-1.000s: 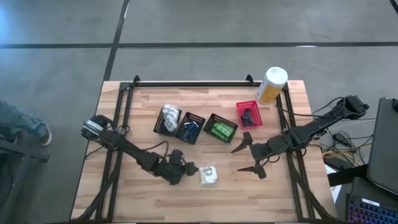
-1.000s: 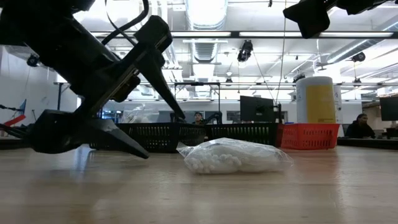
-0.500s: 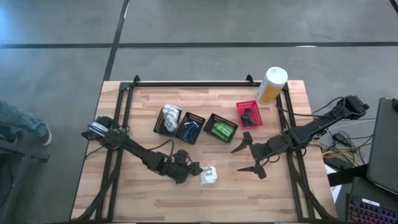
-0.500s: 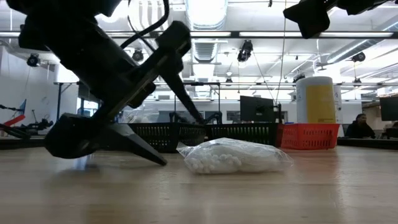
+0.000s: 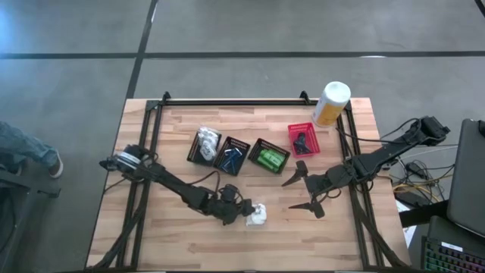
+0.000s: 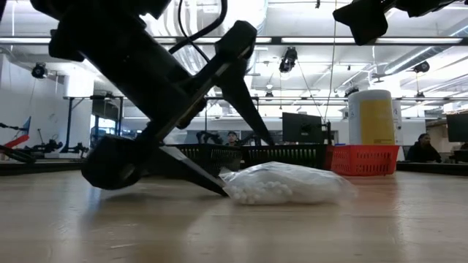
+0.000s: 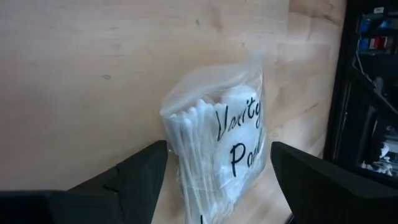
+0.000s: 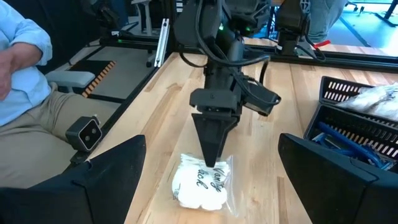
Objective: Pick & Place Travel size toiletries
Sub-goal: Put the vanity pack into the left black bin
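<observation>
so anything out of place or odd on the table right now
Only one item lies loose: the clear vanity pack of cotton swabs on the bare wood, outside the baskets. The open left gripper straddles it. The right gripper waits open.

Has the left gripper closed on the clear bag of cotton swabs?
No: the left gripper stands open, fingers either side of the swab bag.

White clear-wrapped pack (image 5: 257, 216), black lettering; red basket (image 5: 303, 139).
</observation>
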`<control>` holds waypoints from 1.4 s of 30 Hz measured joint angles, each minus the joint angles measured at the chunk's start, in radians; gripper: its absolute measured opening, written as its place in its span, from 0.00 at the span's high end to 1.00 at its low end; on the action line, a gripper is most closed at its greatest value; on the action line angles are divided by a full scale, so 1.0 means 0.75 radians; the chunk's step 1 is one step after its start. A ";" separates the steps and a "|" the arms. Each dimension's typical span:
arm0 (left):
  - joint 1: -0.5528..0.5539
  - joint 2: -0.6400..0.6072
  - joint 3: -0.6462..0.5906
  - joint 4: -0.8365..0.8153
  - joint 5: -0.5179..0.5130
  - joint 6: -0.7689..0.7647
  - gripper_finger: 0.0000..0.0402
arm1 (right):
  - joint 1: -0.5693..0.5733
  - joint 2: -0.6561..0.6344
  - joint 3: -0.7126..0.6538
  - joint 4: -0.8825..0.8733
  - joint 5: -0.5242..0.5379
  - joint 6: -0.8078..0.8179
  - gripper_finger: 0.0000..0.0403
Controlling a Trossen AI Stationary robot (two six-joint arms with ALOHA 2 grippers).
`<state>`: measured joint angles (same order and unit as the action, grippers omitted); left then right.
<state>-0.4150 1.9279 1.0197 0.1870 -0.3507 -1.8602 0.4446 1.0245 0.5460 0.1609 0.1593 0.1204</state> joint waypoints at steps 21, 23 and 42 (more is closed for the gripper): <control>0.016 0.018 0.003 -0.045 -0.094 0.093 0.26 | 0.000 0.000 0.000 0.000 -0.001 0.000 0.10; 0.017 0.018 0.002 -0.046 -0.101 0.097 0.26 | 0.000 0.000 0.000 0.000 0.000 0.000 0.10; 0.019 0.022 0.034 -0.101 -0.106 0.185 0.44 | 0.000 0.000 0.000 0.000 0.000 0.000 0.10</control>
<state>-0.4011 1.9442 1.0452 0.1109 -0.4302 -1.7213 0.4444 1.0245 0.5459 0.1612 0.1593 0.1204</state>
